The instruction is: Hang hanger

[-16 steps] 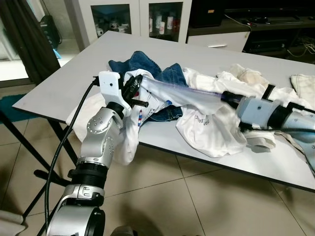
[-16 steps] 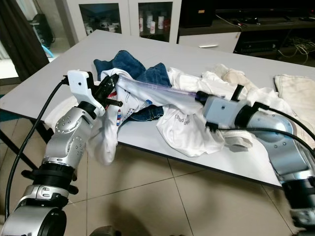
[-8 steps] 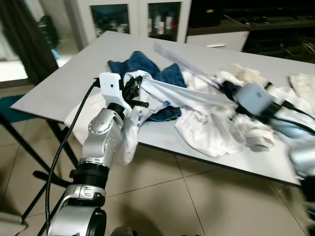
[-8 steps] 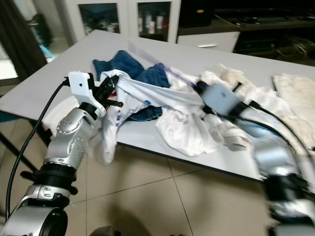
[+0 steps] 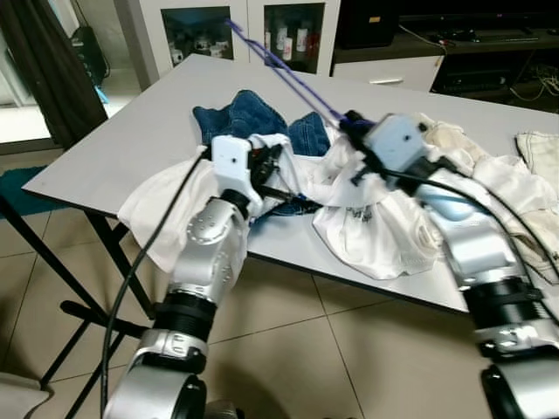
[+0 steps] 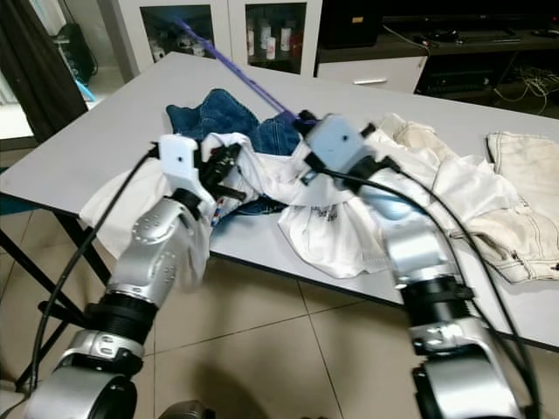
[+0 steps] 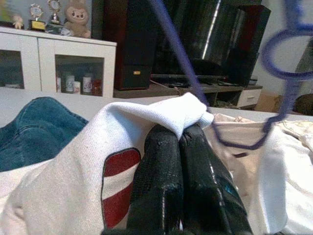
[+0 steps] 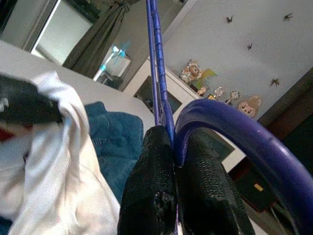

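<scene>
Right gripper clamps the purple hanger beside the pinched white shirt, risking a snag.

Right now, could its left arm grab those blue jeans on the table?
Probably not yet. The left gripper is shut on the white shirt, so its fingers are taken. The blue jeans lie just beyond, partly under the white clothes, with nothing else between; it would have to let go first.

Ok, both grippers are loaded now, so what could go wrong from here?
The left gripper pinches only the edge of the white shirt; a tug could pull it free. The right gripper clamps the thin purple hanger, which could twist. Much of the shirt hangs over the table edge and may slide off.
</scene>
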`<state>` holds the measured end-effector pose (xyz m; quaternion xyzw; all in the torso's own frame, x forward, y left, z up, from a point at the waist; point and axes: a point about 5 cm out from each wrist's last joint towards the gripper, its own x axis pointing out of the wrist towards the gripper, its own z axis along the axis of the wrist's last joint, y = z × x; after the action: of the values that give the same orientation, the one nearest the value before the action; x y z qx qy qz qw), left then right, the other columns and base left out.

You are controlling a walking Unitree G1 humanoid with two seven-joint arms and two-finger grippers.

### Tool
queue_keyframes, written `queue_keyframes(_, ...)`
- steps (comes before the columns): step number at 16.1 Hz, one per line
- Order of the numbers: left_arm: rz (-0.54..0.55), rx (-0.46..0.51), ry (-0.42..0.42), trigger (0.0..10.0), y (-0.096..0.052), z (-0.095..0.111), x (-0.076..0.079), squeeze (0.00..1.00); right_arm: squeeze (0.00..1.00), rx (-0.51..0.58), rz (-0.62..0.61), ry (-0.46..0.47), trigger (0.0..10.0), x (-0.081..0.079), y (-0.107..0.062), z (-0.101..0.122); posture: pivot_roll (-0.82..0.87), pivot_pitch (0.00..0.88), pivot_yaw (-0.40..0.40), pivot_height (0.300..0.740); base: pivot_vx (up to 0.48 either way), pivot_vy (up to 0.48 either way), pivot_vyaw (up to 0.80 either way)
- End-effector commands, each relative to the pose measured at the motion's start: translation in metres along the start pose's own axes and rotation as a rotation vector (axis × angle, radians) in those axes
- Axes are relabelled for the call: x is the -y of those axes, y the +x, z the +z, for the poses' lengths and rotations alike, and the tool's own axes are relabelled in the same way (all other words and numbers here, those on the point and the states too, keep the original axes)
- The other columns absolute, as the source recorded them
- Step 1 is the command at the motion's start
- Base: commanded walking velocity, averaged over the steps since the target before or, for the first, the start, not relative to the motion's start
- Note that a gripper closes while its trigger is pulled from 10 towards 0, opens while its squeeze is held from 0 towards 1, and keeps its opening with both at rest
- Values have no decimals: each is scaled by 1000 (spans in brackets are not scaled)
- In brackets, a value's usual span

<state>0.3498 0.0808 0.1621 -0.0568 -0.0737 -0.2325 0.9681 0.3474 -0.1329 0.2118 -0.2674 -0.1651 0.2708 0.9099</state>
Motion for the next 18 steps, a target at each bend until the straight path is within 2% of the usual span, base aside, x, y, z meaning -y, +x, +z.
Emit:
queue_keyframes(1,-12,-17,21,6196,-1,-5,5,0,0,39,-22,-9,0,4,5,9,161,0,-5,740,0,0,0)
queue_keyframes(2,-18,-23,27,9176,-1,-7,7,0,0,53,-32,14,0,3,7,10,161,0,-5,740,0,0,0)
queue_keyframes(3,-24,-28,32,9608,-1,-8,9,0,0,65,-41,35,0,2,8,11,161,0,-5,740,0,0,0)
queue_keyframes(4,-51,-45,35,10000,-1,-13,16,0,0,116,-110,92,0,4,10,15,160,0,-6,740,0,0,0)
queue_keyframes(5,-67,-65,26,10000,0,-16,19,0,0,143,-163,132,0,8,10,17,160,0,-6,740,0,0,0)
queue_keyframes(7,-98,-77,41,10000,0,-18,22,0,0,165,-182,159,0,11,7,18,160,0,-6,740,0,0,0)
queue_keyframes(8,-75,-74,151,10000,-2,-18,18,992,0,180,-120,126,0,5,4,20,160,0,-6,740,0,0,0)
queue_keyframes(9,-56,-74,209,10000,-3,-18,15,992,0,181,-91,101,0,2,3,20,160,0,-6,740,0,0,0)
queue_keyframes(10,-110,-66,410,10000,-6,-18,15,1000,0,148,-69,-3,0,0,2,16,151,0,-2,740,0,0,0)
queue_keyframes(11,-131,-48,588,10000,-8,-17,12,1000,0,123,-61,-72,0,-1,0,13,151,0,-2,740,0,0,0)
queue_keyframes(12,-98,-14,701,10000,-8,-13,6,1000,0,99,-62,-135,0,0,0,10,148,0,-3,740,0,0,0)
queue_keyframes(13,-53,20,738,10000,-9,-7,-1,1000,0,78,-52,-192,0,-1,0,9,148,0,-5,740,0,0,0)
queue_keyframes(14,-30,41,755,10000,-10,-2,-5,1000,0,71,-49,-209,0,-1,0,8,148,0,-7,740,0,0,0)
queue_keyframes(15,7,89,806,10000,-12,6,-15,0,0,50,-44,-253,0,-2,2,7,152,0,-13,740,0,0,0)
queue_keyframes(18,43,201,906,10000,-18,19,-23,0,0,-14,16,-405,0,-8,3,0,155,0,-19,740,0,0,0)
